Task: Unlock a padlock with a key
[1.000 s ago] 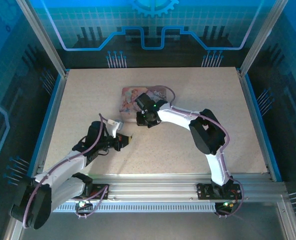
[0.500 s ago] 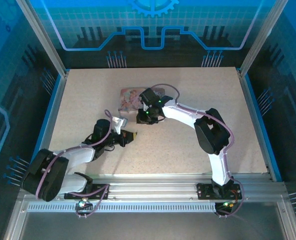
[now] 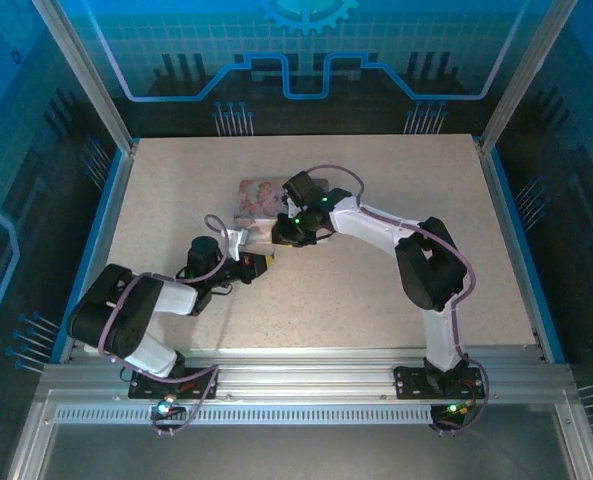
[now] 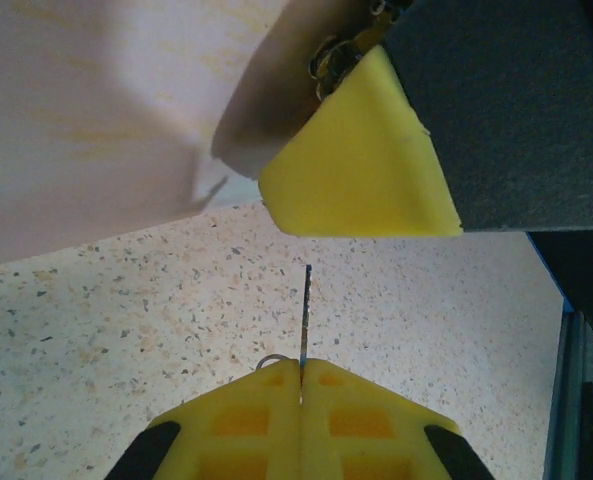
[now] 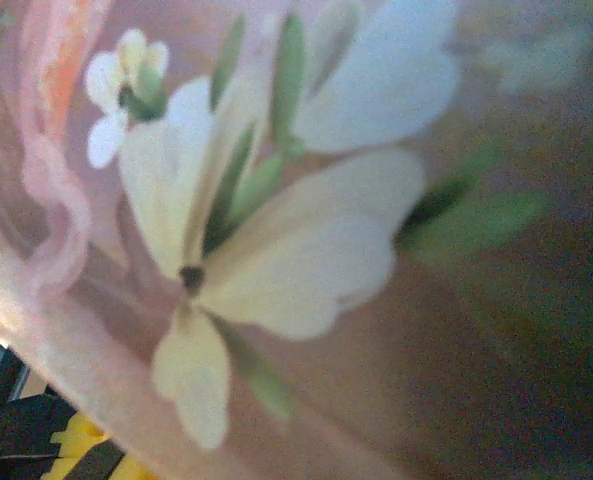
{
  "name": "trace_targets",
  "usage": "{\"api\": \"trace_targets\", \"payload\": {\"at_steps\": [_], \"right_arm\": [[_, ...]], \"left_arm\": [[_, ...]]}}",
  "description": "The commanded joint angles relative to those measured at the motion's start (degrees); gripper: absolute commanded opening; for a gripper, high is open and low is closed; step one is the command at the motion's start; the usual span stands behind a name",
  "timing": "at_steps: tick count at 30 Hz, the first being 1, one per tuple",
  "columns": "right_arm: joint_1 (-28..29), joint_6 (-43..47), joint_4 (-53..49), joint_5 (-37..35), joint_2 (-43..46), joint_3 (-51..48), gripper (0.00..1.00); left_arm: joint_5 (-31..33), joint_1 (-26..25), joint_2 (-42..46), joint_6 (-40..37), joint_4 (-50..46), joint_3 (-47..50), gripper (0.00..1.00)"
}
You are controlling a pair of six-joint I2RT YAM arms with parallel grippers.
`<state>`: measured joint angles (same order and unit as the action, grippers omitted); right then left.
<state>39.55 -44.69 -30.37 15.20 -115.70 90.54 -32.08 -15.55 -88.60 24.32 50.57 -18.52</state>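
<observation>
Left end effector [image 4: 301, 368] is advancing toward the pink tin [image 3: 255, 196], clamping the key [image 4: 304, 312] — blade pointing at the padlock [image 4: 326, 58], apparently beside the right end effector [image 3: 279, 234], whose grip cannot be told. An off-axis approach risks bending the blade.

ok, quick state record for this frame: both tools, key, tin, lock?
left tool: shut on the key
key: thin blade sticking out ahead, aimed at the right tool
right tool: at the pink tin's near edge; grip cannot be told
pink tin: flower print, lying on the speckled table
metal bit: beside the right tool, maybe the padlock; too blurred to tell
</observation>
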Motion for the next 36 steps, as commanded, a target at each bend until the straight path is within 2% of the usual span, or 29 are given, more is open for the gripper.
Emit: {"api": "trace_targets", "payload": {"at_steps": [1,13,28,36], "right_arm": [[-0.7,-0.7,1.9,4.4,2.9,0.8,0.00],[-1.1,0.1,0.5,7.0,3.4,0.8,0.00],[-2.1,2.1,-2.2,9.4,4.5,1.6,0.00],[-2.4,2.3,-2.7,9.8,4.6,1.4,0.00]], "left_arm": [[-3.2,0.8,-1.3,0.3,7.0,1.2,0.00],[-3.8,2.0,-2.8,-4.3,7.7,1.1,0.00],[-6.9,2.5,-8.4,-0.8,18.5,1.2,0.00],[-7.5,2.5,-5.8,-1.9,17.0,1.5,0.00]]}}
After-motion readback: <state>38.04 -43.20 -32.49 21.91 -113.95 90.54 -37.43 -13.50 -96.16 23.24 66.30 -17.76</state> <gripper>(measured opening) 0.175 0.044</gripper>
